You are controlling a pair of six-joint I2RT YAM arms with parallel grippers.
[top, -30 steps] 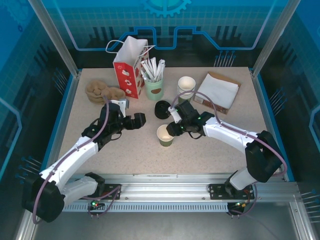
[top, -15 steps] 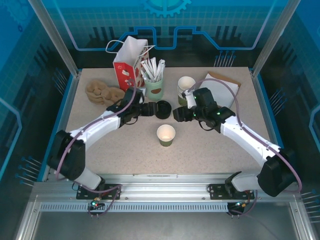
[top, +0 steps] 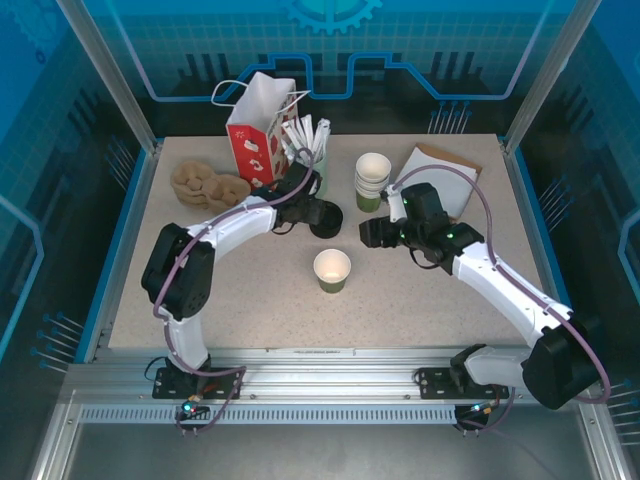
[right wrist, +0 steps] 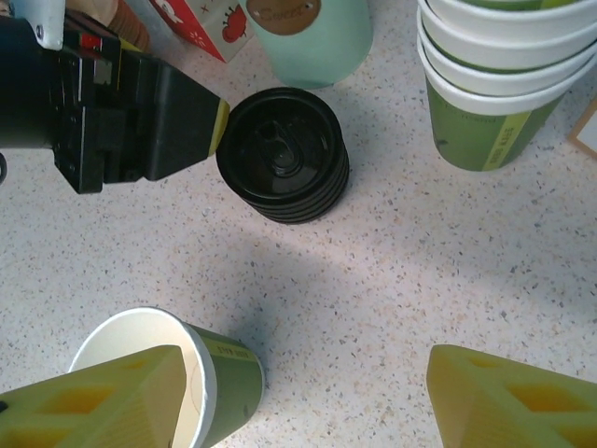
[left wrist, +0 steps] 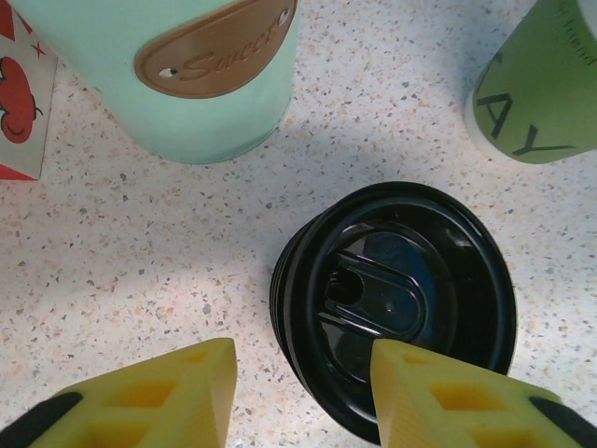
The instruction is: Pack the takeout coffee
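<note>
The dark-green cup [top: 332,270] is pictured upright and unlidded near the middle of the bench [top: 430,305], with the right tool [top: 368,232] held just beyond it, fingers spread wide. Farther back, the stack of black lids [top: 326,218] is straddled at its rim by the left tool [left wrist: 300,353], whose fingers [left wrist: 159,397] are parted, one over the top lid, the other just short of the rim. Behind are ranged the stacked green cups [top: 372,180], the pale-green cup of sticks [top: 306,165] and a red-and-white bag [top: 255,135]
</note>
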